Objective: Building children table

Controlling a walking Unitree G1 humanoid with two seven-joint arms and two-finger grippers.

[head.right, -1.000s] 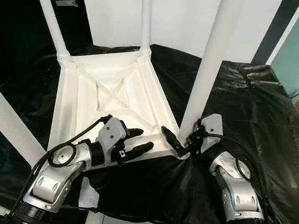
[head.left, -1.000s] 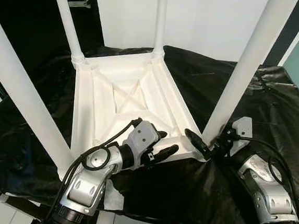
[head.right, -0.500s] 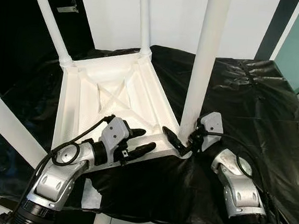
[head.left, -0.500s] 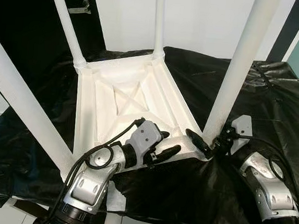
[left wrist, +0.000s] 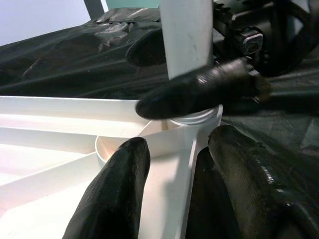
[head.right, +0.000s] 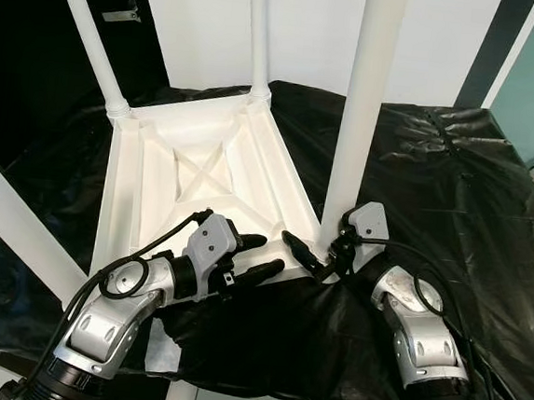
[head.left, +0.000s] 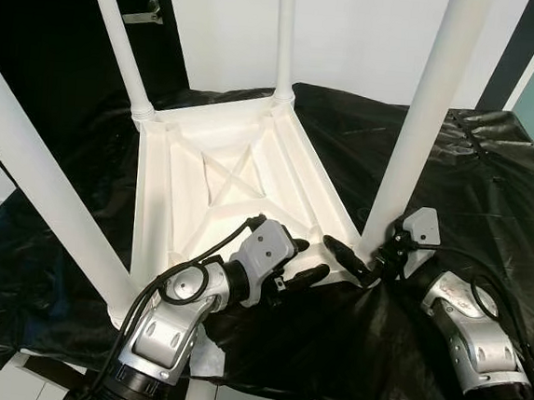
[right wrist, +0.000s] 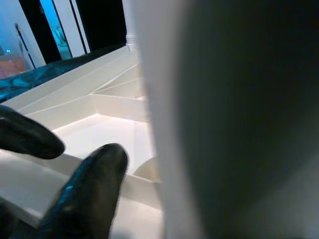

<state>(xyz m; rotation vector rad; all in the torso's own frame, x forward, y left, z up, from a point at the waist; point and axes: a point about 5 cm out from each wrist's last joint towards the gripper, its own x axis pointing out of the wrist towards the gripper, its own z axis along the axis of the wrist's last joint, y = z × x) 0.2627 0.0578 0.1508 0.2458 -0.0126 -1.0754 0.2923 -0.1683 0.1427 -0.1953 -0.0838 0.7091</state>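
Observation:
A white plastic children's table [head.left: 152,211] lies upside down on a black sheet, its legs pointing up. My right gripper [head.left: 348,254] is at the base of the near right leg [head.left: 424,111]. One finger [left wrist: 199,92] crosses in front of the socket and the other sits behind the leg, open around it. My left gripper [head.left: 301,262] is at the table's near rim and open. One finger [left wrist: 119,189] lies inside the rim and the other [left wrist: 249,174] outside, with small gaps on both sides.
The near left leg [head.left: 36,170], far left leg [head.left: 117,42] and far right leg [head.left: 285,33] stand up around my arms. The crinkled black sheet [head.left: 475,171] covers the surface to the right. A white wall is behind, and a white scrap [head.left: 202,353] lies at the near edge.
The near right leg has come from leaning right to nearly upright. My right gripper has shifted a little left with its base. The left gripper stays at the rim. The camera has shifted slightly.

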